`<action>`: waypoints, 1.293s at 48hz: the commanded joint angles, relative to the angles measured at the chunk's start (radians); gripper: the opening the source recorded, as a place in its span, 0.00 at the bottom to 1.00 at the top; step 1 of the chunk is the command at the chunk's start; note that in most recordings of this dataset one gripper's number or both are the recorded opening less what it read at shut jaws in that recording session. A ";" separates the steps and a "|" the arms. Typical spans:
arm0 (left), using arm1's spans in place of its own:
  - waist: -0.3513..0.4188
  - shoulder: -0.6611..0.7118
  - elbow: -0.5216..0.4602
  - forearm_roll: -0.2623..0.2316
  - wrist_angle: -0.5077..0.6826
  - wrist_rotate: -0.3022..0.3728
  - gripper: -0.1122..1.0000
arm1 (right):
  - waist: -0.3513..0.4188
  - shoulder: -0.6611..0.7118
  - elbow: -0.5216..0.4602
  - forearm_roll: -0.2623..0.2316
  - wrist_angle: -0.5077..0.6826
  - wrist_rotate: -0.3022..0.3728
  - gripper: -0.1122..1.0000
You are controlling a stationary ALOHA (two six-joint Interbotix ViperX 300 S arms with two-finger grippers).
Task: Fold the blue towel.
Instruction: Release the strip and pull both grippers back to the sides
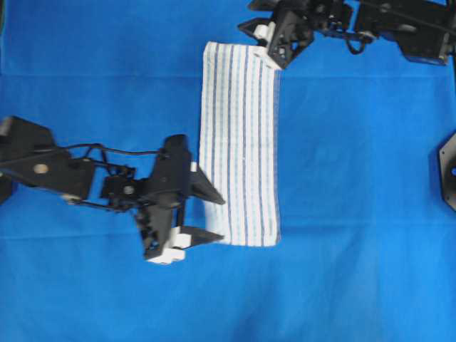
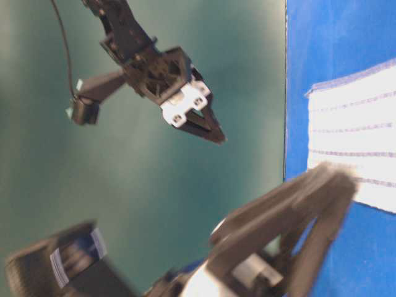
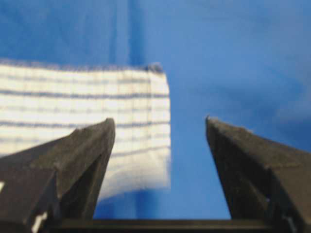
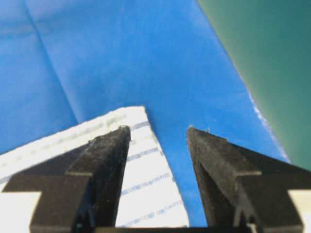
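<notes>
The towel (image 1: pixel 239 146) lies flat on the blue-covered tabletop (image 1: pixel 356 178) as a long narrow strip, white with thin dark and light blue stripes running along its length. All places below are given from this towel.

The left end effector (image 1: pixel 203 214) sits at the towel's near left corner in the overhead view. Its fingers (image 3: pixel 82 160) are spread wide apart and grasp nothing; in the left wrist view one finger stands over the towel's corner and the other over bare blue cover beside the edge. Neither fingertip touches the cloth.

The right end effector (image 1: pixel 274 53) sits at the towel's far right corner. It too is released, its fingers (image 4: pixel 109 165) well apart with nothing between them. In the right wrist view one finger is over the towel's corner, the other over the blue cover just beside it.

In the table-level view the right end effector (image 2: pixel 213 133) hangs clear of the cloth.
</notes>
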 commanded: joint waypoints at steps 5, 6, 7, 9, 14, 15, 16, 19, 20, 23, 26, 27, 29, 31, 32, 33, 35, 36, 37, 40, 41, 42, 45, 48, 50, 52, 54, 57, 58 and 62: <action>0.032 -0.156 0.067 0.002 0.014 0.012 0.74 | 0.035 -0.126 0.071 -0.002 -0.008 0.008 0.59; 0.038 -0.170 0.077 0.002 0.014 0.012 0.74 | 0.041 -0.138 0.084 -0.002 -0.009 0.009 0.59; 0.044 -0.184 0.087 0.002 0.011 0.012 0.74 | 0.049 -0.155 0.095 -0.002 -0.012 0.009 0.59; 0.057 -0.209 0.109 0.002 0.003 0.014 0.74 | 0.063 -0.181 0.123 0.000 -0.020 0.012 0.59; 0.098 -0.264 0.161 0.002 -0.041 0.017 0.74 | 0.100 -0.247 0.196 0.005 -0.074 0.020 0.59; 0.109 -0.275 0.172 0.002 -0.054 0.018 0.74 | 0.109 -0.259 0.210 0.008 -0.089 0.023 0.59; 0.126 -0.287 0.186 0.003 -0.074 0.020 0.74 | 0.120 -0.279 0.233 0.011 -0.109 0.026 0.59; 0.161 -0.314 0.215 0.003 -0.106 0.031 0.74 | 0.147 -0.322 0.275 0.020 -0.152 0.034 0.59; 0.172 -0.324 0.224 0.003 -0.118 0.040 0.74 | 0.155 -0.336 0.290 0.023 -0.166 0.037 0.59; 0.198 -0.351 0.249 0.003 -0.143 0.064 0.74 | 0.181 -0.380 0.331 0.031 -0.201 0.044 0.59; 0.224 -0.379 0.272 0.003 -0.161 0.095 0.74 | 0.209 -0.423 0.371 0.038 -0.230 0.051 0.59; 0.233 -0.387 0.279 0.003 -0.166 0.106 0.74 | 0.216 -0.436 0.383 0.041 -0.238 0.052 0.59; 0.250 -0.408 0.296 0.003 -0.176 0.126 0.74 | 0.233 -0.459 0.407 0.049 -0.256 0.052 0.59; 0.264 -0.423 0.308 0.003 -0.184 0.135 0.74 | 0.249 -0.483 0.433 0.058 -0.272 0.052 0.59; 0.270 -0.430 0.313 0.003 -0.189 0.138 0.74 | 0.253 -0.492 0.440 0.061 -0.278 0.052 0.59; 0.275 -0.436 0.318 0.003 -0.192 0.138 0.74 | 0.255 -0.500 0.449 0.064 -0.284 0.052 0.59; 0.284 -0.446 0.325 0.003 -0.199 0.141 0.74 | 0.256 -0.514 0.465 0.072 -0.293 0.052 0.59; 0.287 -0.451 0.328 0.003 -0.201 0.143 0.74 | 0.256 -0.517 0.469 0.077 -0.295 0.052 0.59; 0.290 -0.453 0.330 0.003 -0.202 0.144 0.74 | 0.256 -0.518 0.472 0.080 -0.295 0.052 0.59; 0.295 -0.456 0.331 0.003 -0.204 0.144 0.74 | 0.256 -0.520 0.476 0.080 -0.296 0.052 0.59; 0.296 -0.456 0.331 0.003 -0.204 0.146 0.74 | 0.256 -0.520 0.474 0.081 -0.295 0.052 0.59; 0.296 -0.454 0.331 0.003 -0.202 0.146 0.74 | 0.256 -0.520 0.474 0.081 -0.296 0.052 0.59; 0.296 -0.449 0.330 0.003 -0.202 0.146 0.74 | 0.256 -0.517 0.472 0.081 -0.299 0.051 0.59; 0.296 -0.446 0.328 0.003 -0.204 0.146 0.74 | 0.256 -0.514 0.471 0.080 -0.299 0.051 0.59; 0.296 -0.443 0.328 0.005 -0.204 0.146 0.74 | 0.255 -0.512 0.471 0.081 -0.299 0.051 0.59; 0.296 -0.440 0.327 0.003 -0.204 0.146 0.74 | 0.253 -0.508 0.469 0.081 -0.299 0.051 0.59; 0.296 -0.436 0.325 0.003 -0.204 0.152 0.74 | 0.247 -0.503 0.466 0.081 -0.299 0.051 0.59; 0.302 -0.426 0.319 0.003 -0.207 0.155 0.74 | 0.235 -0.495 0.462 0.080 -0.299 0.049 0.59; 0.305 -0.423 0.318 0.003 -0.209 0.156 0.74 | 0.227 -0.491 0.460 0.081 -0.299 0.049 0.59; 0.336 -0.396 0.304 0.003 -0.219 0.167 0.77 | 0.190 -0.463 0.446 0.080 -0.295 0.046 0.60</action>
